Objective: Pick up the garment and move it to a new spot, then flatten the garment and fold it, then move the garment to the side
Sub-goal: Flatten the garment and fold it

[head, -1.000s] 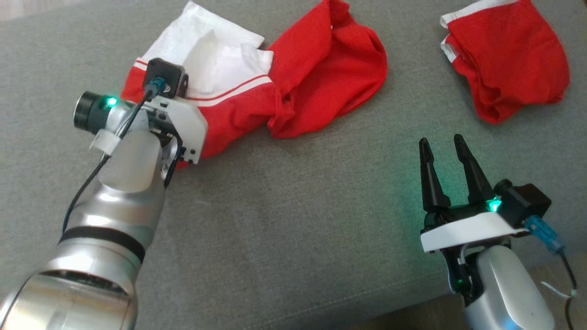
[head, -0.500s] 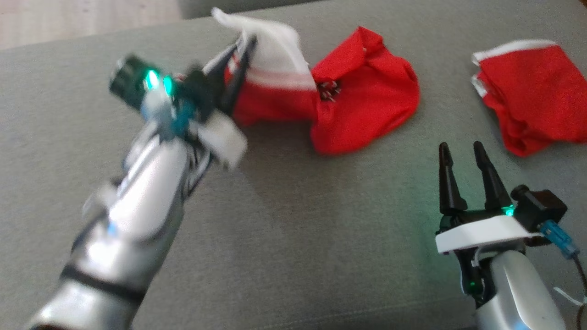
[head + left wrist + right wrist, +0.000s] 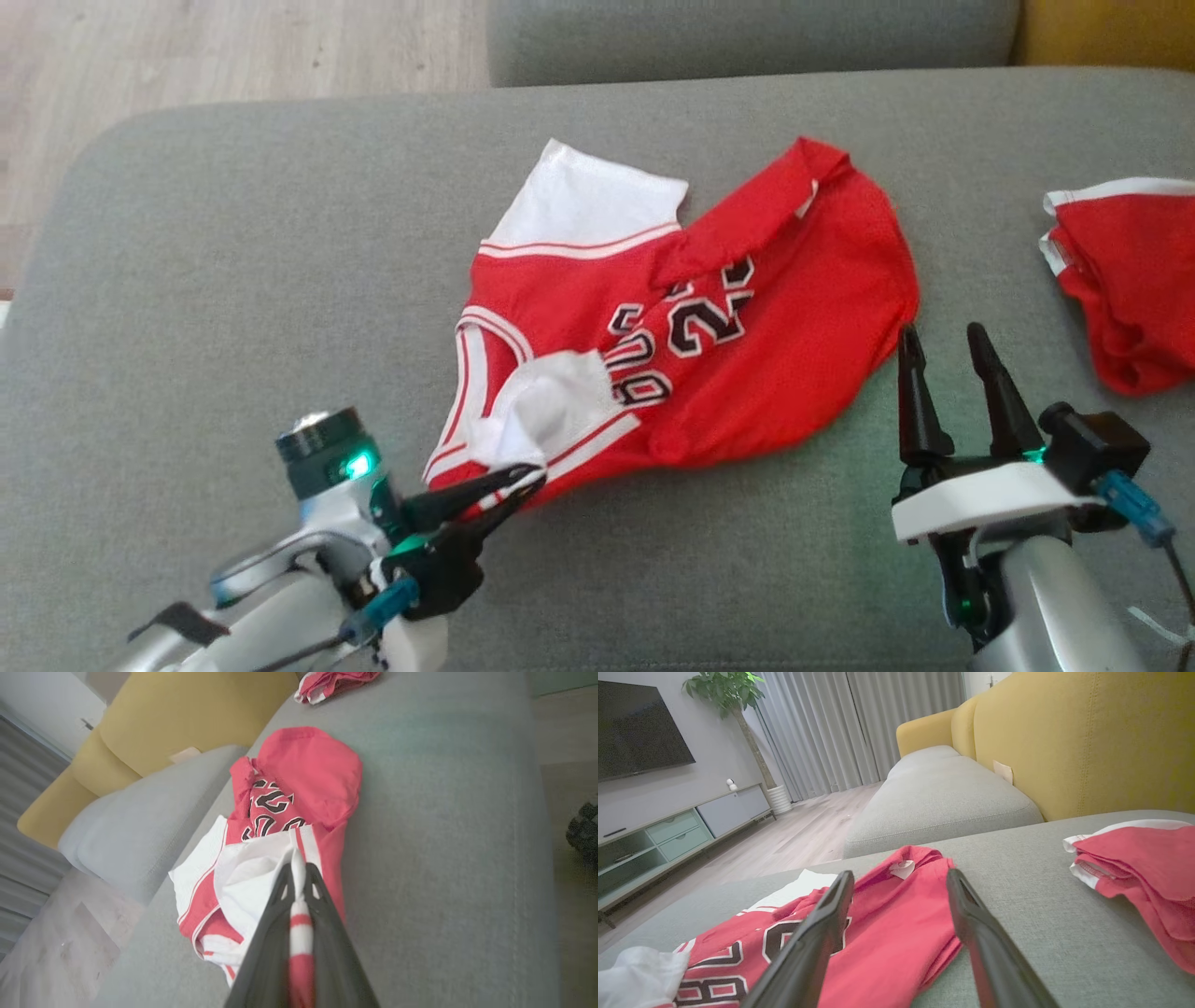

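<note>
One red jersey (image 3: 747,355) lies crumpled on your grey sofa (image 3: 233,280), a second red garment (image 3: 1130,289) well apart to its right. Your left gripper (image 3: 534,478) pinches the jersey's striped white edge. Your right gripper (image 3: 943,336) stands beside it, jaws apart, empty.

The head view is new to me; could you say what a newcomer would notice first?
The red jersey with black-and-white lettering, lying across the middle of the grey cushion, stands out first. The left tool pinches its white-trimmed edge at lower left, while the open right tool points up beside its right edge.
</note>
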### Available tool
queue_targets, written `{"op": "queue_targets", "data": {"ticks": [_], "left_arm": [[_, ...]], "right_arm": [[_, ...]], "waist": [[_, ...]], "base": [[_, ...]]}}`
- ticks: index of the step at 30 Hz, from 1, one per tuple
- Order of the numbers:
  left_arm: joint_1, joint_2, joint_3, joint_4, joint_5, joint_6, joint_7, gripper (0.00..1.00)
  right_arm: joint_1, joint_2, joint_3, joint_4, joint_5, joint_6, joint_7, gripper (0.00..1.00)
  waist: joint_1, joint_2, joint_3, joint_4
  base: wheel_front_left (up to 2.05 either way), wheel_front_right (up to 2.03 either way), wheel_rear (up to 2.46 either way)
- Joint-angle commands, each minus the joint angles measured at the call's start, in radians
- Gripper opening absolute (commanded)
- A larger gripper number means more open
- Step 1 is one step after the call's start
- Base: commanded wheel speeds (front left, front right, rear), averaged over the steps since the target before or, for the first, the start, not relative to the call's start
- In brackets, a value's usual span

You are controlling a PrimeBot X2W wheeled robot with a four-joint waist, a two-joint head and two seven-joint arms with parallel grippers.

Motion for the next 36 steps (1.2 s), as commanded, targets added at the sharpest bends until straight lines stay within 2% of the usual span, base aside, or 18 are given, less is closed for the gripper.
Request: {"op": "queue_targets", "data": {"ticks": [1,4,7,8,9,12,16,17,21,24,27,29,32,36], "left_arm": [[-0.037,0.042,0.033,-0.007,-0.013,0.002,-0.005,0.0],[-0.025,0.054,0.01,0.024,-0.015,0.002,-0.005,0.0],[0.0,0.041,0.002,0.042,-0.031,0.012,-0.005,0.01],[0.01,0.036,0.006,0.051,-0.04,0.022,-0.005,0.43],[0.02,0.03,0.016,0.061,-0.052,0.037,-0.005,0.98],[0.049,0.004,0.072,0.091,-0.111,0.092,-0.005,1.0],[0.088,-0.048,0.212,0.07,-0.214,0.202,-0.005,1.0],[0.088,-0.048,0.212,0.07,-0.214,0.202,-0.005,1.0],[0.144,-0.134,0.434,-0.022,-0.334,0.319,-0.005,1.0],[0.197,-0.218,0.598,-0.111,-0.38,0.364,-0.005,1.0],[0.26,-0.31,0.72,-0.175,-0.39,0.36,-0.005,1.0],[0.293,-0.37,0.775,-0.2,-0.383,0.336,-0.005,1.0],[0.321,-0.428,0.801,-0.206,-0.343,0.276,-0.005,1.0],[0.329,-0.468,0.799,-0.172,-0.294,0.203,-0.005,1.0]], "right_arm": [[-0.017,-0.002,0.027,-0.024,0.003,-0.001,0.002,1.0],[-0.016,-0.002,0.032,-0.019,0.003,-0.001,0.006,1.0],[-0.014,-0.002,0.035,-0.017,0.0,-0.001,0.014,1.0],[-0.014,-0.002,0.035,-0.017,0.0,-0.001,0.017,1.0],[-0.014,-0.002,0.035,-0.019,-0.001,-0.001,0.02,1.0],[-0.014,-0.002,0.034,-0.024,-0.004,-0.001,0.025,1.0],[-0.006,-0.002,0.028,-0.033,-0.007,-0.001,0.03,1.0],[-0.006,-0.002,0.028,-0.033,-0.007,-0.001,0.03,1.0],[0.005,-0.002,0.021,-0.041,-0.01,-0.001,0.035,1.0],[0.015,-0.002,0.017,-0.051,-0.012,-0.001,0.038,1.0],[0.024,-0.002,0.019,-0.064,-0.012,-0.001,0.044,1.0],[0.027,-0.002,0.02,-0.075,-0.011,-0.001,0.048,1.0],[0.02,-0.002,0.03,-0.091,-0.022,-0.001,0.063,1.0],[-0.032,-0.002,0.079,-0.116,-0.064,-0.001,0.107,1.0]], "waist": [[0.0,-0.0001,-0.011,0.004],[0.0,-0.0001,-0.018,0.003],[0.0,-0.0001,-0.025,0.001],[0.0,-0.0001,-0.027,-0.001],[0.0,-0.0001,-0.028,-0.002],[0.0,-0.0001,-0.033,-0.008],[0.0,-0.0001,-0.042,-0.01],[0.0,-0.0001,-0.042,-0.01],[0.0,-0.0001,-0.052,-0.008],[0.0,-0.0001,-0.057,-0.003],[0.0,-0.0001,-0.057,0.0],[0.0,-0.0001,-0.05,0.005],[0.0,-0.0001,-0.033,0.02],[0.0,-0.0001,-0.004,0.057]], "base": [[0.0,0.0,0.0],[0.0,0.0,0.0],[0.0,0.0,0.0],[0.0,0.0,0.0],[0.0,0.0,0.0],[0.0,0.0,0.0],[0.0,0.0,0.0],[0.0,0.0,0.0],[0.0,0.0,0.0],[0.0,0.0,0.0],[0.0,0.0,0.0],[0.0,0.0,0.0],[0.0,0.0,0.0],[0.0,0.0,0.0]]}}
